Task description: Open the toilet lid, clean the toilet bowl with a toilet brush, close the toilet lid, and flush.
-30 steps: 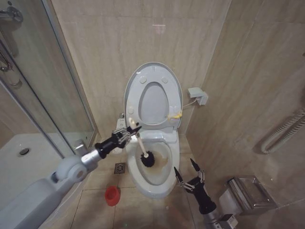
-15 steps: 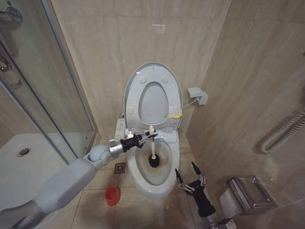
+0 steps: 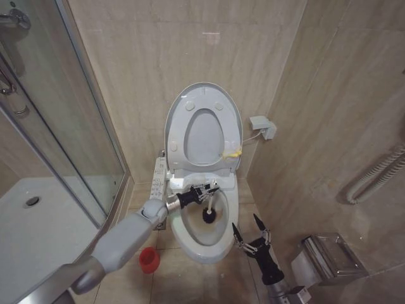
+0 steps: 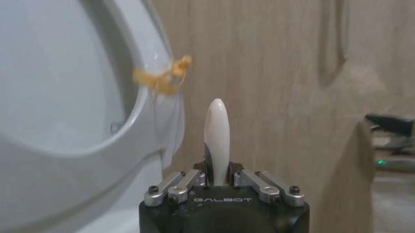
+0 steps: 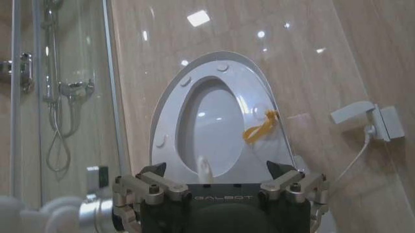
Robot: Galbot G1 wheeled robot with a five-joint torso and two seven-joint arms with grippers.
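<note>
Now the toilet lid (image 3: pixel 204 126) stands upright against the tiled wall with the seat ring (image 3: pixel 205 135) raised against it, so the opening step looks finished and the scrubbing is in hand. The left gripper (image 3: pixel 204 191) reaches over the rear rim of the toilet bowl (image 3: pixel 212 244), its fingers clamped on the thin white handle of the toilet brush (image 3: pixel 207 211); in the left wrist view the handle (image 4: pixel 216 141) stands up between the closed fingers. The dark bristle head sits low inside the bowl, toward its back half, near the brownish staining. Compared with a second ago, the left arm has swung in from the left side and moved lower, and the brush has gone from a clear slant with its head near the bowl's middle to a much steeper pose with the head farther right in the basin. That shift suggests the brush is being worked around the inside, so the cleaning is probably partway through, with closing the lid and flushing not yet done. The right gripper (image 3: pixel 250 235) hovers beside the bowl's front right, fingers spread wide and holding nothing, much where it was before. The red cup holder (image 3: pixel 149 259) sits on the floor tiles to the left of the bowl, well apart from the brush.
</note>
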